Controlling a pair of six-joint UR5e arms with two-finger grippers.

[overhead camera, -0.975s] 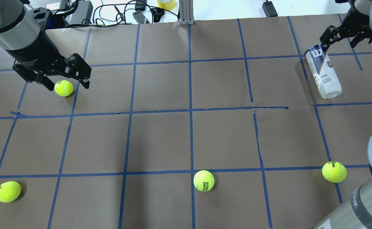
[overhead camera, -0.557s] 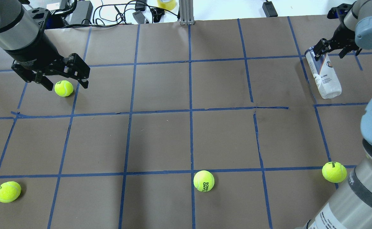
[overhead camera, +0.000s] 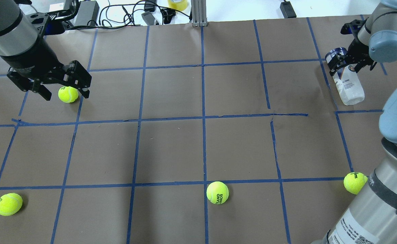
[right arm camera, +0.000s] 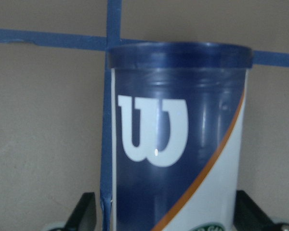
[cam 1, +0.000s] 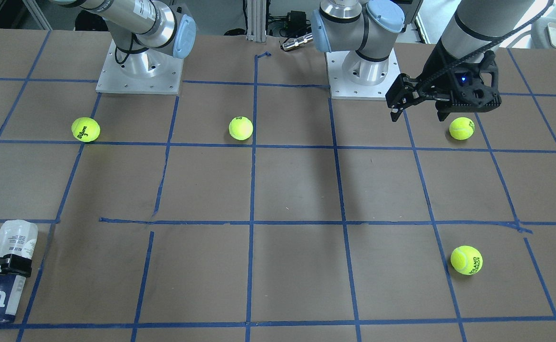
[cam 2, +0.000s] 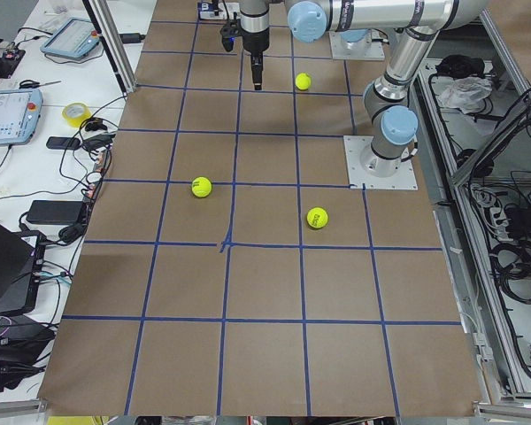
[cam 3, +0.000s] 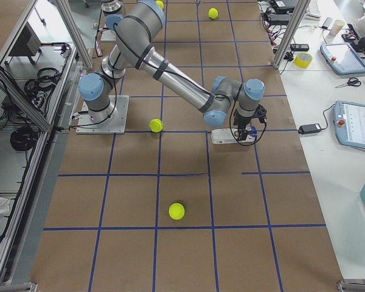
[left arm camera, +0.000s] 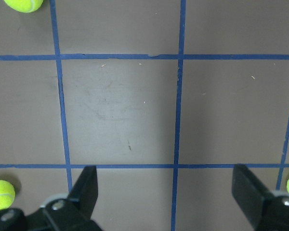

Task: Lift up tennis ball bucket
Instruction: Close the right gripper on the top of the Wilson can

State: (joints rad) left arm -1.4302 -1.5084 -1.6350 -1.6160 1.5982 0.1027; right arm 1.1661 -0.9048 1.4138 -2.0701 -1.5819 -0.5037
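**Front view:** There is one tennis ball bucket [cam 1: 16, 240] and four tennis balls [cam 1: 240, 128]. The bucket lies on its side at the lower left corner, navy end toward the camera. The right hand [cam 1: 4, 266] reaches across it where navy meets white. At upper right the left hand [cam 1: 419, 113] hangs over the desk [cam 1: 297, 190], fingers spread and holding nothing.

**Overhead view:** It shows one bucket and four balls. The bucket lies at the far right with its navy end away from the robot. The right hand straddles it just behind that end, one finger on each side. Brown paper ruled into squares by blue tape covers the desk. Past its far edge lie cables [overhead camera: 124, 12], a roll of yellow tape [overhead camera: 177, 4] and an aluminium post [overhead camera: 199, 13].

**Left side view:** Three balls show. The left hand points straight down, well above the desk.

**Right side view:** Four balls show, one of them nearer the camera than the bucket. Control tablets [cam 3: 356, 125] lie on a white bench alongside.

**Left wrist view:** The two fingers stand far apart with only taped paper between them. Three balls sit at the frame's edges.

**Right wrist view:** The navy end with its white W fills the middle. A fingertip sits on either side of it, set wide, and the bucket rests on the desk between them.
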